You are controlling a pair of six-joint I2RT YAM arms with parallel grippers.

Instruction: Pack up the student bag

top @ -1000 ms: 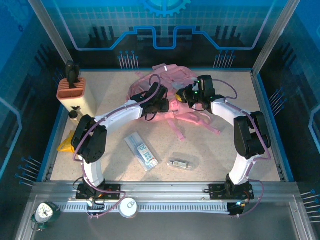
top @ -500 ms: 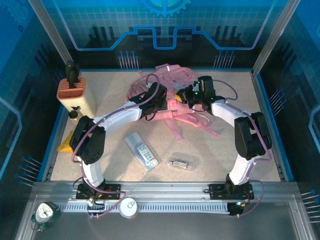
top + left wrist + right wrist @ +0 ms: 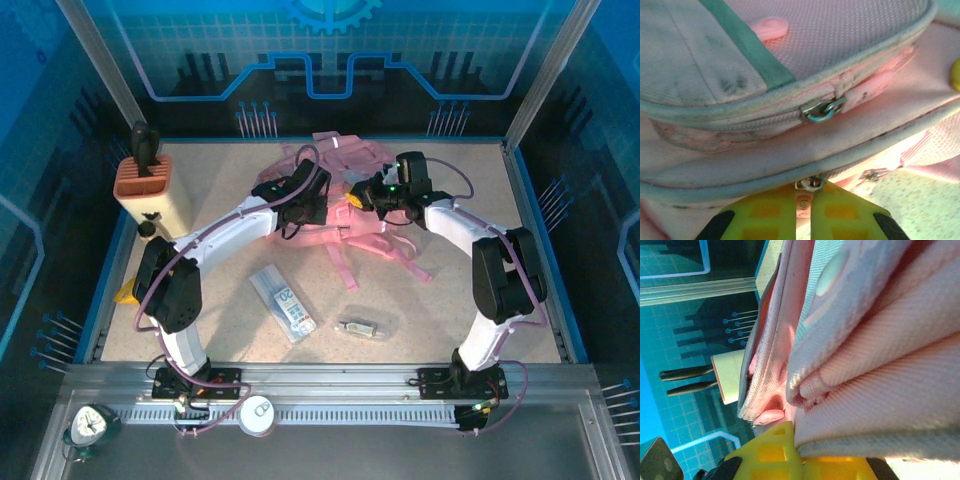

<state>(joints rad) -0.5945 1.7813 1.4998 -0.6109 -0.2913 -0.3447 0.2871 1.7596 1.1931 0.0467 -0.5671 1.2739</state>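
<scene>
The student bag (image 3: 350, 232), pink with pale pockets, lies bunched at the middle back of the table, its straps trailing toward the front. My left gripper (image 3: 322, 208) is at the bag's left side. In the left wrist view the left gripper (image 3: 805, 201) is shut on a small zip pull tab (image 3: 804, 206), just under the metal slider (image 3: 810, 184). A second zip slider (image 3: 822, 111) with a pink tab sits higher on the student bag (image 3: 790, 40). My right gripper (image 3: 356, 200) meets the bag from the right. The right gripper (image 3: 800, 458) is pinched shut on a thin bit of the student bag (image 3: 880, 390).
A holder with dark handles (image 3: 146, 186) stands at the back left, a small bottle (image 3: 148, 228) and a yellow thing (image 3: 128, 293) in front of it. A flat printed box (image 3: 283, 302) and a small clear packet (image 3: 362, 327) lie near the front.
The left gripper has shut on the zip pull. The left arm has moved slightly up and to the left.
</scene>
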